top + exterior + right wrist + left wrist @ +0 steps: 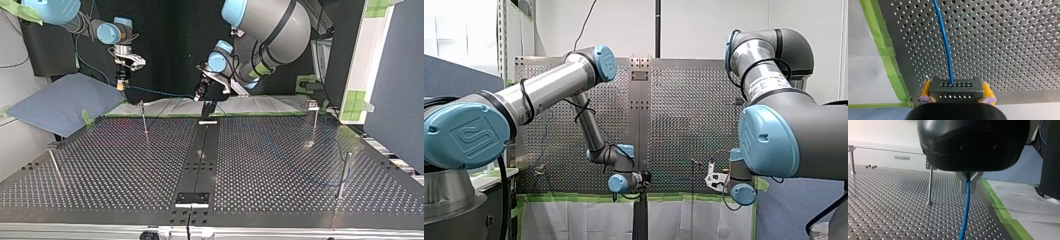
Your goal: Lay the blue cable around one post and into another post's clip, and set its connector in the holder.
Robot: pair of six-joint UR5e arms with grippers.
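Observation:
The blue cable (965,215) runs down from between my left gripper's (969,181) grey fingers, which are shut on it above the perforated table. In the top view the cable (160,92) stretches from my left gripper (201,94) to my right gripper (120,76). My right gripper's (956,96) yellow pads (987,91) are shut on the dark connector block (955,88). The cable (944,40) leaves the connector ahead over the table. A thin post (930,185) stands beside my left gripper.
Several thin posts stand on the table, among them one (144,120) near the far edge, one with a clip (314,117) and one (344,174) at the top view's right. A bracket (192,199) sits on the centre strip. Green tape (1000,210) lines the table edge.

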